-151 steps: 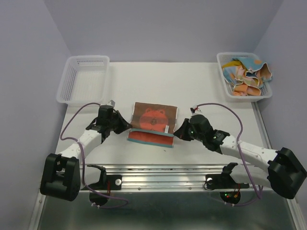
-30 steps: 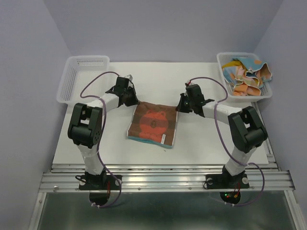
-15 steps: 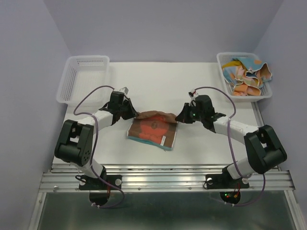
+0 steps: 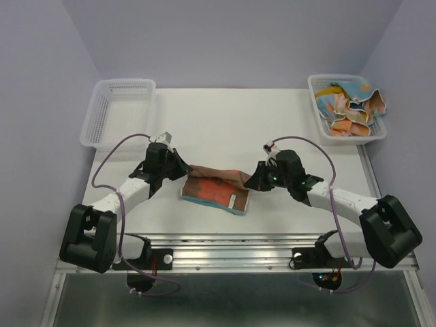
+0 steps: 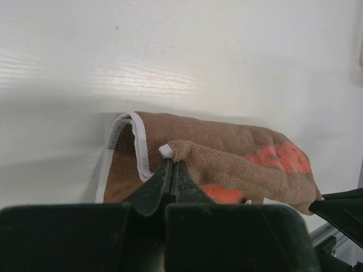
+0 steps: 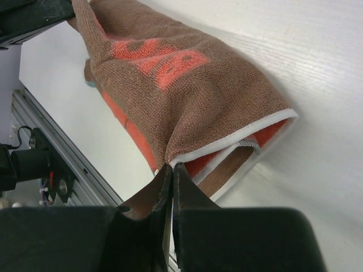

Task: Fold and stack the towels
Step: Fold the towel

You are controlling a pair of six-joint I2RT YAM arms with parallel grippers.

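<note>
Left of centre, the left pincer (image 4: 180, 170) is closed on one far corner of the brown towel (image 4: 216, 187), mid-frame on the worktop (image 4: 225, 122). The right pincer (image 4: 255, 180) is closed on the other. Both corners should be lowered level onto the near hem.

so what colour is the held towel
The towel is brown with orange print and white edging; best in right wrist view.
</note>
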